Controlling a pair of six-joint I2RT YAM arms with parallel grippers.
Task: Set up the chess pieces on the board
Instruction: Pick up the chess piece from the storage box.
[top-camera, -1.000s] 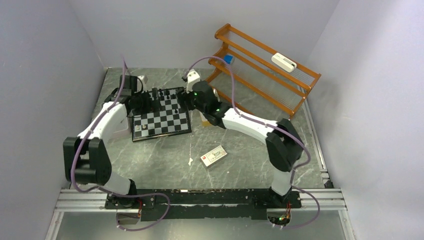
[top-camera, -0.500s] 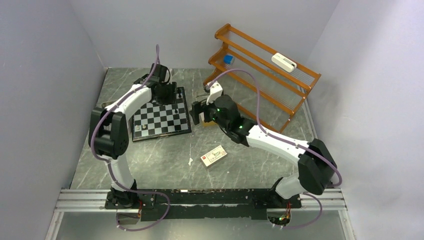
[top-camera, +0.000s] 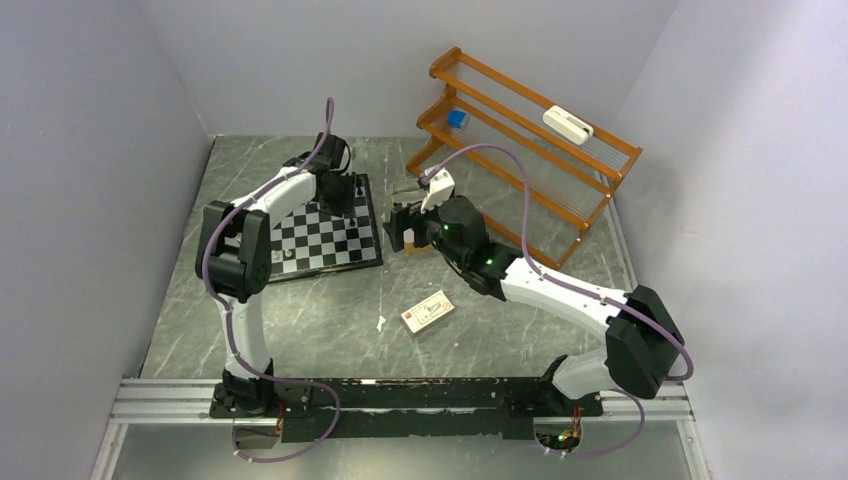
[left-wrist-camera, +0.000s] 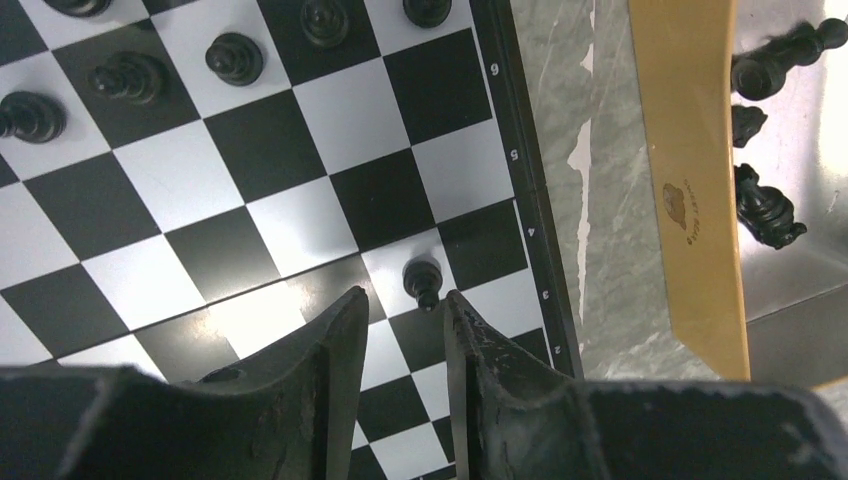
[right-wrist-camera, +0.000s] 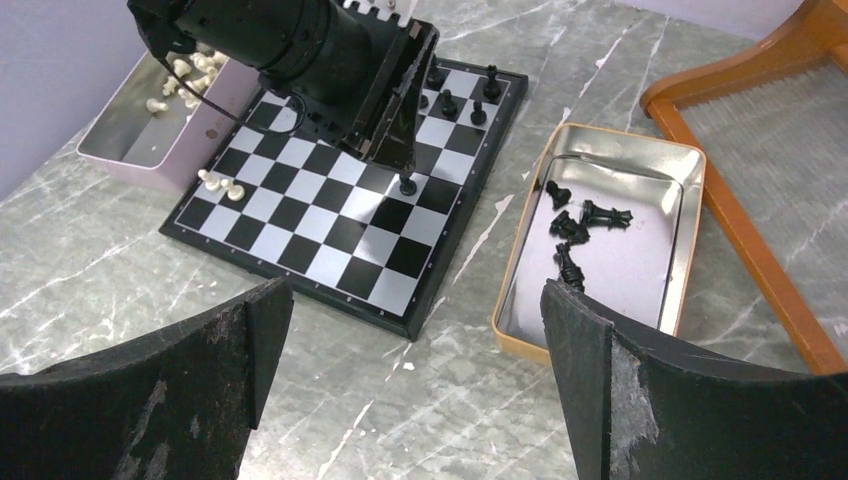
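The board (top-camera: 320, 240) lies left of centre, also seen in the left wrist view (left-wrist-camera: 250, 200) and the right wrist view (right-wrist-camera: 330, 230). My left gripper (left-wrist-camera: 400, 305) points down over its right side, open only narrowly. A black pawn (left-wrist-camera: 422, 280) stands on a white square just ahead of its right fingertip, not between the fingers; the same pawn (right-wrist-camera: 407, 184) shows from the right. Several black pieces (left-wrist-camera: 235, 57) stand in the far rows. Two pale pieces (right-wrist-camera: 222, 184) stand near the left edge. My right gripper (right-wrist-camera: 415, 295) hangs wide open and empty over bare table.
A tan tin (right-wrist-camera: 520, 250) right of the board holds several loose black pieces (right-wrist-camera: 585, 215). A pink tray (right-wrist-camera: 200, 130) of pale pieces sits at the board's left. A wooden rack (top-camera: 530, 150) stands at the back right. A small card box (top-camera: 428, 311) lies nearer the arms.
My left arm moved from the board's far middle to its far right, and its jaws narrowed. My right arm drew back off the board toward the tin and opened wide.
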